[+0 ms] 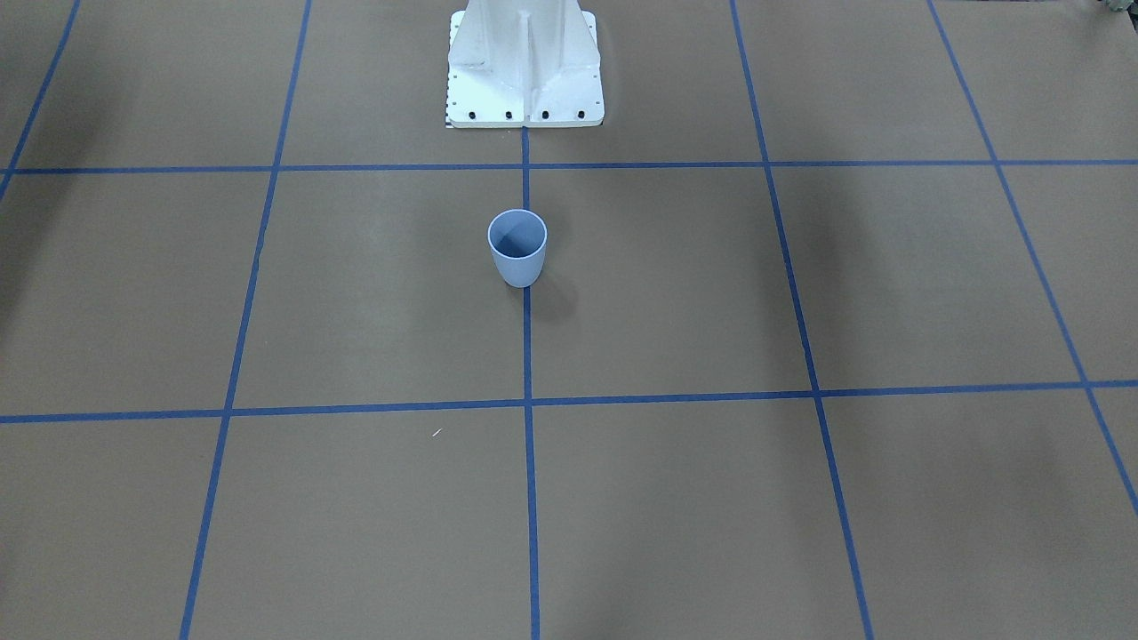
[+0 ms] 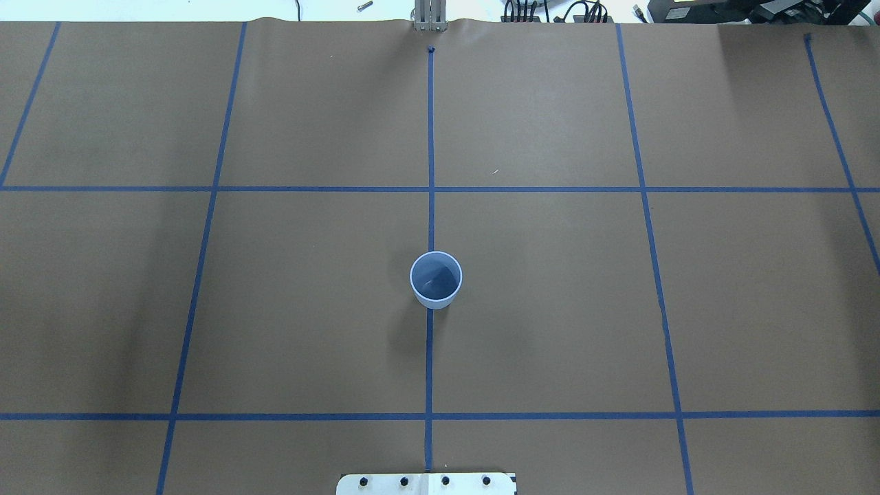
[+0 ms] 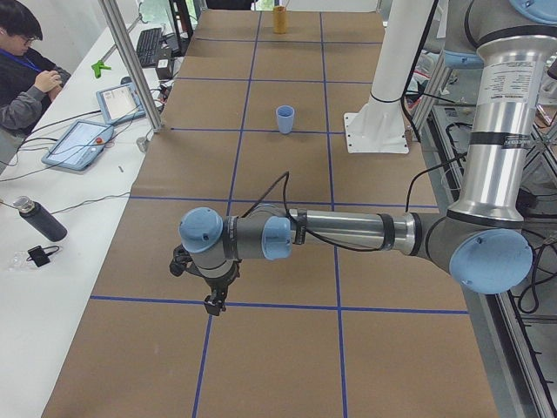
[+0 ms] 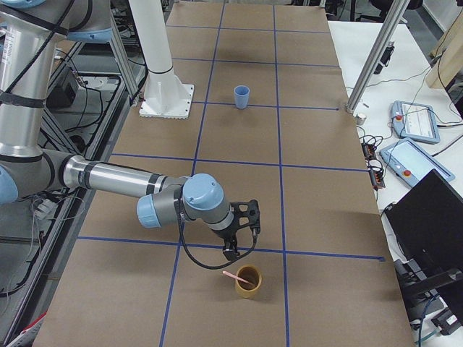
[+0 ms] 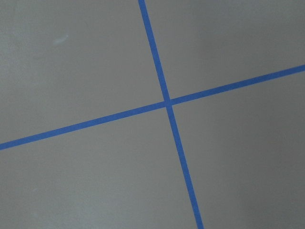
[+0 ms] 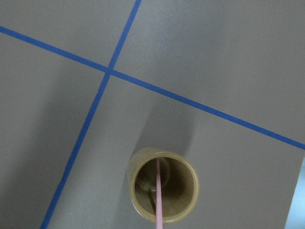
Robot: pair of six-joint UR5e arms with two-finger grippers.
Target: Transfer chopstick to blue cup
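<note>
The pale blue cup [image 1: 516, 249] stands upright on the table's centre tape line [image 2: 435, 278], small in both side views [image 3: 285, 119] [image 4: 241, 96]. A salmon-pink chopstick [image 6: 158, 195] leans in a tan cup [image 6: 192, 187] at the table's right end [image 4: 248, 283], its top end sticking out over the rim [image 4: 231, 275]. My right gripper [image 4: 230, 253] hangs just above that end; I cannot tell whether it is open. My left gripper [image 3: 211, 305] hangs over a tape crossing at the left end, far from both cups; I cannot tell its state. Neither wrist view shows fingers.
The white robot pedestal [image 1: 524, 71] stands behind the blue cup. A side table with tablets [image 3: 78, 144], a bottle [image 3: 39, 218] and a seated person [image 3: 22, 61] runs along the edge opposite the pedestal. A metal post [image 4: 372, 58] stands at that edge.
</note>
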